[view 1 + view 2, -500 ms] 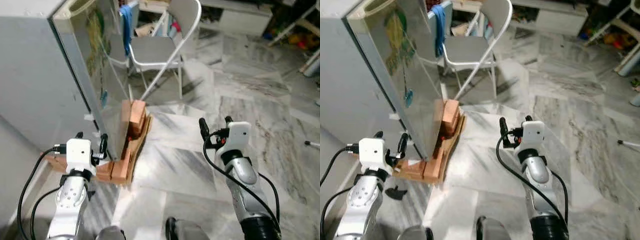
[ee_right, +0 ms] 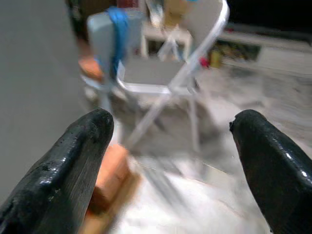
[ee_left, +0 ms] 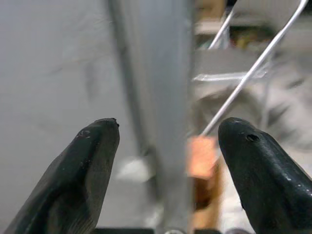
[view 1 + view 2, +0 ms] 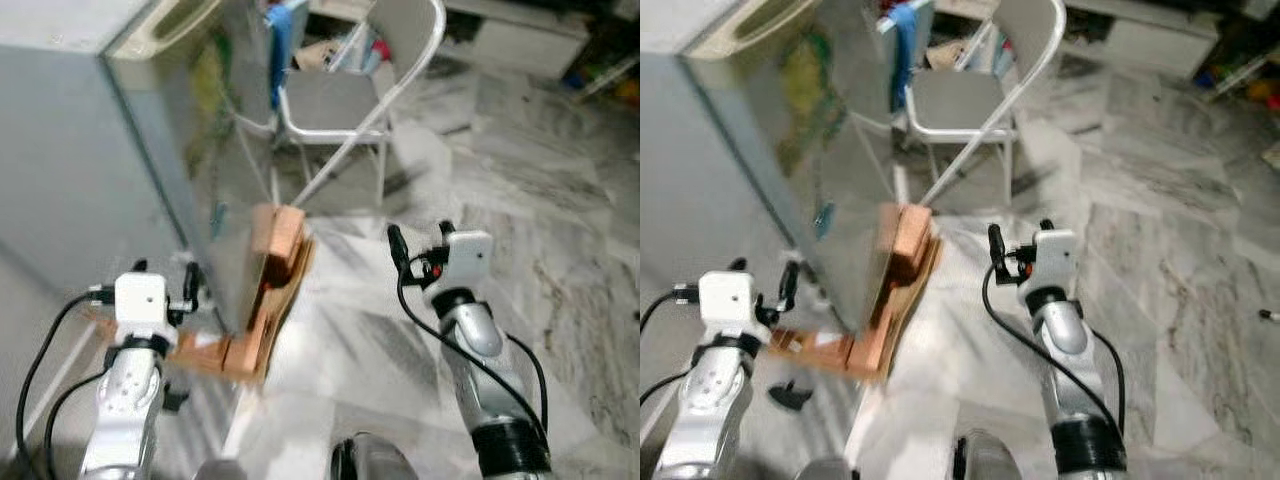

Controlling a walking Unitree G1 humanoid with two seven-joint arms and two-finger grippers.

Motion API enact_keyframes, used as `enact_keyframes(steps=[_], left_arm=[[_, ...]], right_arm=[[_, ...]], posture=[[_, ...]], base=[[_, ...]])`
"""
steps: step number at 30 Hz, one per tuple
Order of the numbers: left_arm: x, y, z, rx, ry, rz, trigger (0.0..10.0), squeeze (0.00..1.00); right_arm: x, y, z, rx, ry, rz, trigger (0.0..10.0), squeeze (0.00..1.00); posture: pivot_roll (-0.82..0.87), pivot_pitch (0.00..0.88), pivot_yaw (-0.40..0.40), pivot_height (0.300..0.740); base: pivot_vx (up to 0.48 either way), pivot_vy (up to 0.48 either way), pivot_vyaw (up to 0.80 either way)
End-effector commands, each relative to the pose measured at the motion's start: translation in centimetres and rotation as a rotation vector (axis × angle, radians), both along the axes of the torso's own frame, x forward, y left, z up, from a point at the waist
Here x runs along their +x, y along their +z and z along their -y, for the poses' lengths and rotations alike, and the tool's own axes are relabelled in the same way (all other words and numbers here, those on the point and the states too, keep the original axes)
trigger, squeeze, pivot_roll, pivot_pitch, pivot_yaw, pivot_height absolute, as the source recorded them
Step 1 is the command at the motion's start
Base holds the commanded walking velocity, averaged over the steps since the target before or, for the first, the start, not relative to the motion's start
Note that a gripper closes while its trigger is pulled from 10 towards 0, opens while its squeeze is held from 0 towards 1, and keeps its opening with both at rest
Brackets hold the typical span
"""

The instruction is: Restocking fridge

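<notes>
Fingers of my left gripper [image 3: 165, 161] stood wide apart and empty just before the fridge [image 4: 90, 150] door's edge. My right gripper [image 4: 416, 240], equally open, held nothing beside it; beyond stood a folding chair [image 4: 350, 100].

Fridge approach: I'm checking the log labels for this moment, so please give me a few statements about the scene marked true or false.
1. The fridge stands on wooden blocks. True.
2. The left gripper is shut on the fridge's corner edge. False: its fingers are spread apart, with the edge seen between them but not gripped.
3. A white folding chair stands behind the fridge, with a blue cloth hanging beside it. True.
4. The right gripper holds a bottle. False: it is open and empty, held over the marble floor.
5. The floor is covered in carpet. False: it is grey-veined marble.
</notes>
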State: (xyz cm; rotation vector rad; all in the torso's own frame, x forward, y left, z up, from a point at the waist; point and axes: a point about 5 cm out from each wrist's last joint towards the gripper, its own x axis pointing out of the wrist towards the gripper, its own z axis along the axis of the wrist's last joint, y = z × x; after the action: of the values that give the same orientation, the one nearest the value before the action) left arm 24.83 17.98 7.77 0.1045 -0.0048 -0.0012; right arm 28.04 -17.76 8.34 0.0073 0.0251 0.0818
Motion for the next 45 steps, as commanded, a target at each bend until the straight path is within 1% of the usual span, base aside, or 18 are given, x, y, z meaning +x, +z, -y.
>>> enact_keyframes(steps=[1, 4, 12, 22, 27, 29, 32, 37, 38, 40, 42, 43, 44, 45], left_arm=[[-0.8, -0.5, -1.3, 0.027, 0.031, -0.024, 10.0, 0.0], [-0.7, -0.5, -1.4, 0.028, 0.034, -0.024, 10.0, 0.0], [-0.6, -0.5, -1.3, 0.029, 0.028, -0.023, 10.0, 0.0], [-0.6, -0.1, -2.2, 0.057, 0.034, -0.016, 10.0, 0.0], [0.0, -0.1, -2.1, 0.057, 0.003, -0.019, 10.0, 0.0], [0.2, -0.1, -1.9, 0.058, -0.025, -0.023, 10.0, 0.0], [1.0, 0.4, -1.6, 0.059, -0.075, -0.012, 10.0, 0.0], [1.4, 0.9, -1.5, 0.052, -0.086, 0.002, 10.0, 0.0], [1.8, 0.9, -1.2, 0.042, -0.092, 0.003, 10.0, 0.0], [1.9, 0.9, -1.1, 0.04, -0.094, 0.002, 10.0, 0.0], [2.5, 0.8, -0.8, 0.031, -0.093, 0.0, 10.0, 0.0], [3.1, 0.8, -0.6, 0.017, -0.092, -0.001, 10.0, 0.0], [3.1, 0.8, -0.6, 0.017, -0.092, -0.001, 10.0, 0.0], [3.5, 0.8, -0.4, 0.003, -0.09, -0.002, 10.0, 0.0]], right_arm=[[0.4, 0.4, -1.0, 0.015, 0.02, 0.014, 10.0, 0.0], [0.4, 0.4, -1.0, 0.012, 0.018, 0.01, 10.0, 0.0], [0.5, 0.3, -1.1, 0.012, 0.018, 0.012, 10.0, 0.0], [0.4, 0.9, -1.3, -0.019, 0.032, 0.02, 10.0, 0.0], [0.3, 1.2, -1.7, -0.026, 0.054, 0.023, 10.0, 0.0], [0.3, 1.2, -1.9, -0.026, 0.06, 0.023, 10.0, 0.0], [0.2, 1.1, -2.5, -0.026, 0.097, 0.001, 10.0, 0.0], [0.1, 1.0, -2.6, -0.024, 0.105, -0.016, 10.0, 0.0], [-0.1, 1.1, -2.6, -0.021, 0.097, -0.006, 10.0, 0.0], [-0.1, 1.2, -2.6, -0.021, 0.092, 0.001, 10.0, 0.0], [-0.1, 1.6, -2.8, -0.017, 0.103, 0.015, 10.0, 0.0], [-0.2, 1.8, -3.1, -0.016, 0.117, 0.015, 10.0, 0.0], [-0.2, 1.8, -3.1, -0.016, 0.117, 0.015, 10.0, 0.0], [-0.2, 1.7, -3.1, -0.016, 0.122, 0.009, 10.0, 0.0]], posture=[[0.09, 0.105, -0.037, 0.74], [0.09, 0.106, -0.036, 0.74], [0.08, 0.111, -0.037, 0.74], [0.09, 0.136, -0.035, 0.74], [0.09, 0.143, -0.03, 0.74], [0.09, 0.143, -0.029, 0.74], [0.09, 0.15, -0.026, 0.74], [0.08, 0.152, -0.025, 0.74], [0.09, 0.153, -0.029, 0.74], [0.09, 0.152, -0.03, 0.74], [0.09, 0.151, -0.032, 0.74], [0.09, 0.148, -0.033, 0.74], [0.09, 0.148, -0.033, 0.74], [0.08, 0.147, -0.035, 0.74]], base=[[0.0, 0.0, 0.0], [0.0, 0.0, -0.45], [0.0, 0.401, -0.71], [0.0, 0.0, 0.0], [0.0, 0.0, 0.0], [0.0, 0.0, 0.0], [0.0, 0.0, 0.0], [0.0, 0.0, 0.0], [0.0, 0.0, 0.0], [0.0, 0.0, 0.0], [0.0, 0.0, 0.0], [0.0, 0.0, 0.0], [0.0, 0.0, 0.0], [0.0, 0.0, 0.0]])
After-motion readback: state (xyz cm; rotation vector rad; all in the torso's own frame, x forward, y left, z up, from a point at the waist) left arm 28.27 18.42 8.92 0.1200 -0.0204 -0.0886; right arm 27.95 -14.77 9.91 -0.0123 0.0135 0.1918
